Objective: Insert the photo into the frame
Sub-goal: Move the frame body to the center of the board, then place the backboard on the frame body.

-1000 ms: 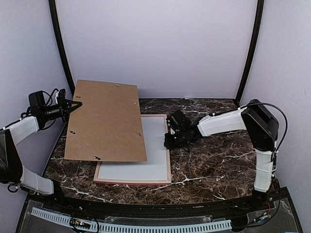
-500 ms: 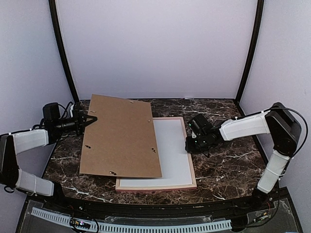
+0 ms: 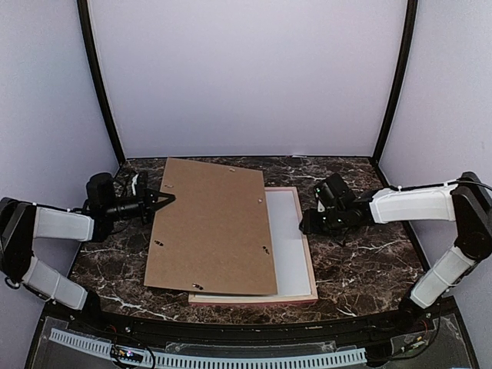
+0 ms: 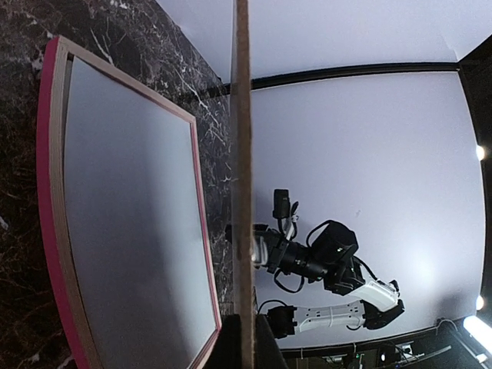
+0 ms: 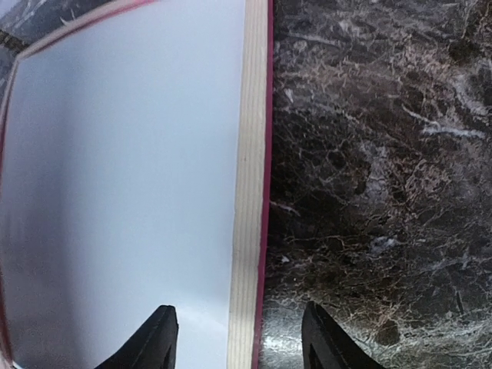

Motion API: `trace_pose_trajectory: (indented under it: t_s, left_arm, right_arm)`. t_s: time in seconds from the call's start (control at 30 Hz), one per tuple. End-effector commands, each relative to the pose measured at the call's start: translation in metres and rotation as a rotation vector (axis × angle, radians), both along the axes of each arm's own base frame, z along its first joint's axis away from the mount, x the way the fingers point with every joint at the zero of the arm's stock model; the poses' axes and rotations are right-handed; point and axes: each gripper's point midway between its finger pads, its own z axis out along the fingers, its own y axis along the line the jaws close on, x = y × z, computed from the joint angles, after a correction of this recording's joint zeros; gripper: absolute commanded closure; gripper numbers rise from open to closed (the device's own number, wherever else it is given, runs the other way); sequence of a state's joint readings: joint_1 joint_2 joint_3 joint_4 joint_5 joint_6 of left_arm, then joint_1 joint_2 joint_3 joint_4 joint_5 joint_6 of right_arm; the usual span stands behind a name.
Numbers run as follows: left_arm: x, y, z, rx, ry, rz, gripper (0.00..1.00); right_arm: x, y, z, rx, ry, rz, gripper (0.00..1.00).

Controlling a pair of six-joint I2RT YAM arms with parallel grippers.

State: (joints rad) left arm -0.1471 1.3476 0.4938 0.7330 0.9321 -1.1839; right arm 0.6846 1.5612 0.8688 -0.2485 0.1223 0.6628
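Over the right edge of the frame, right gripper stands apart; left gripper clamps backing panel.

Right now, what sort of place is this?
Probably a robot test booth, not a framing shop: plain white walls on black poles enclose a dark marble-patterned tabletop, and a white left arm and right arm bolted at its near edge handle a brown hardboard panel and pink wooden frame.

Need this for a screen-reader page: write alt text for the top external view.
The left gripper holds a brown backing panel over a pink frame lying on a marble table. The right gripper hangs open at the frame's right edge.
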Motion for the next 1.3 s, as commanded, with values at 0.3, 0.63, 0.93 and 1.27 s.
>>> trace_pose_trajectory:
  t_s: [0.3,0.63,0.93,1.27]
  left_arm:
    - [0.012,-0.055,-0.018,-0.103,-0.003,-0.043,1.0]
    - [0.024,-0.083,-0.044,-0.092,0.042,-0.047,1.0]
    - [0.035,-0.092,-0.048,-0.056,0.035,-0.051,1.0]
    - [0.045,-0.099,-0.053,-0.033,0.038,-0.067,1.0]
  right_arm:
    - [0.01,-0.038,0.034,0.021,-0.062,-0.057,0.38]
    - [0.008,-0.051,0.027,0.004,-0.054,-0.071,0.37]
    - [0.007,-0.05,0.021,0.007,-0.047,-0.064,0.37]
    - [0.006,-0.051,0.019,0.001,-0.045,-0.063,0.38]
